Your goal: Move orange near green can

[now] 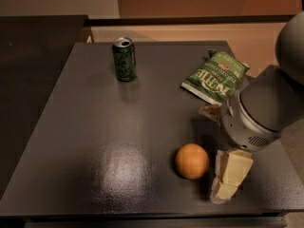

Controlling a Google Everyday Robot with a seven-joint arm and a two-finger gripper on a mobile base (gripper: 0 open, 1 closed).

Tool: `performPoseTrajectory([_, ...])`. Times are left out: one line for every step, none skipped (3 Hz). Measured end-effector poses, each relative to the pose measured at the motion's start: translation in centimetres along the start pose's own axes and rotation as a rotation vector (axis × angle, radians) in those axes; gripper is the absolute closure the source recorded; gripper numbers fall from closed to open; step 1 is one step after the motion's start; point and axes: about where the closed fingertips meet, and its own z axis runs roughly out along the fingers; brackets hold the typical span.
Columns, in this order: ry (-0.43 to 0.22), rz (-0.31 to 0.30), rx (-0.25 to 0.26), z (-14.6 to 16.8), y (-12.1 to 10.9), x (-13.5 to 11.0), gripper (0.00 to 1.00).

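Gripper (231,176) low over table (95,141), just beside orange (192,161), open or closed impossible to tell, green can (124,59) well apart

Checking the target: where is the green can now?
In the camera view the green can stands far left on the table, left of the chip bag; the gripper is beside the orange.

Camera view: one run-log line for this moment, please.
claw: beside round orange fruit, view's right | dark green soda can: upright, rear-left | fruit: not near can
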Motion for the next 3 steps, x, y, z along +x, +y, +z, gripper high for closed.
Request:
performPoseTrajectory([-0.028,-0.017,-0.029,1.0,1.2,-1.3,0.0])
performPoseTrajectory([-0.044,-0.028,-0.048,1.8,2.1,-2.1,0.0])
performPoseTrajectory([-0.062,-0.041,-0.058,2.1,2.6,-2.9,0.18])
